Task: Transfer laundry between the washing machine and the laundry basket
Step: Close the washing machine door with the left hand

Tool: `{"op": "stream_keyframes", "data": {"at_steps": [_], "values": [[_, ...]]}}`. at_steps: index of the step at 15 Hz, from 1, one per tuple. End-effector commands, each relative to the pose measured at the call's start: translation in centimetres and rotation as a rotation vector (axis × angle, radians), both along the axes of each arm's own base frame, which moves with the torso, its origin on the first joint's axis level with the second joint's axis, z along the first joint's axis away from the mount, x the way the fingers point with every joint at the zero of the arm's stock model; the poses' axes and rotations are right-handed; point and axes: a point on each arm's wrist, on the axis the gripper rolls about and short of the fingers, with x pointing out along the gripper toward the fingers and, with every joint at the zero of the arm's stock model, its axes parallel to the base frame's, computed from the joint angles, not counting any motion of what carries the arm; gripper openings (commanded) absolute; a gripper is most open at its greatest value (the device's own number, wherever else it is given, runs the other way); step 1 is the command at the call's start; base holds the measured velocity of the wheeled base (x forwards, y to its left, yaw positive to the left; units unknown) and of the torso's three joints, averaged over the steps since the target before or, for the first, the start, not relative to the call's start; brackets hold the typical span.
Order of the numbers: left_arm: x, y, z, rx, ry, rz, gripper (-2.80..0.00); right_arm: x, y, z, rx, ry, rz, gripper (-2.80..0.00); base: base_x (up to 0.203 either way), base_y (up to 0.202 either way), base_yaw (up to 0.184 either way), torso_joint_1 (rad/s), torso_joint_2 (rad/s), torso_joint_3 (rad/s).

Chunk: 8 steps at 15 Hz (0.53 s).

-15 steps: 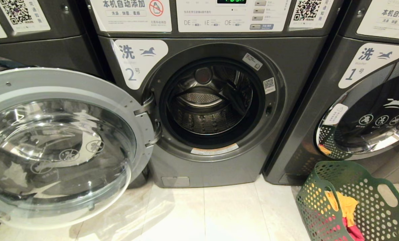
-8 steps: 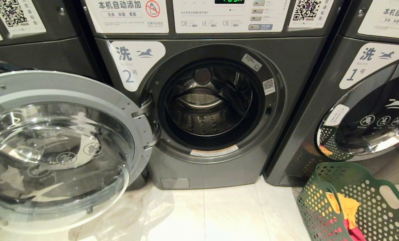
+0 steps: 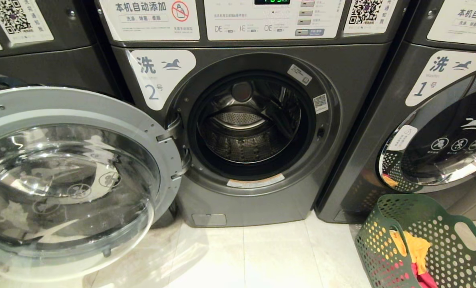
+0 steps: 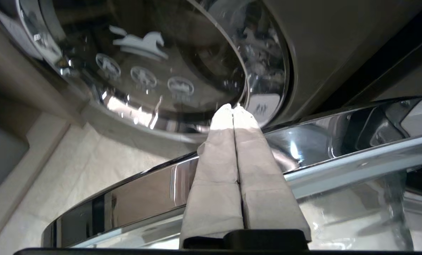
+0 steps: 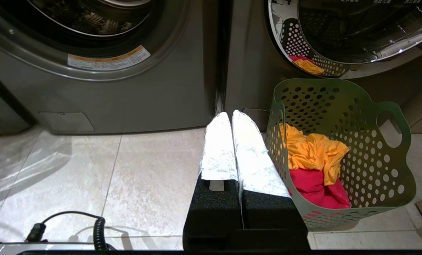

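Green basket (image 5: 391,177) holds laundry (image 5: 313,152) beside washer (image 3: 341,80) — door (image 3: 82,108) swung wide for loading. Left hand (image 4: 232,108), right hand (image 5: 230,115) closed, empty.

Both grippers closed and empty, neither arm in the head view.
The left gripper (image 4: 233,108) has its two pale padded fingers (image 4: 218,156) pressed flat together along their length. The right gripper (image 5: 231,115) likewise holds its white-wrapped fingers (image 5: 218,152) together, angled forward and down.
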Motion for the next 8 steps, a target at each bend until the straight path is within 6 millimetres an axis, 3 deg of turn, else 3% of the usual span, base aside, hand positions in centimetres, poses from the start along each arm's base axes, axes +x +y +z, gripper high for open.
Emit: {"op": "stream_keyframes", "data": {"at_steps": [1,8], "values": [[-0.6,-0.4,-0.6,-0.06,0.084,-0.008,-2.8,0.0,0.0,0.0,0.0,0.0,-0.001,-2.8,0.0,0.0,0.0,0.0,0.0,0.0],[-6.4,-4.9,1.6,-0.114,0.155,-0.049,-2.8,0.0,0.0,0.0,-0.003,0.0,0.0,-2.8,0.0,0.0,0.0,0.0,0.0,0.0]]}}
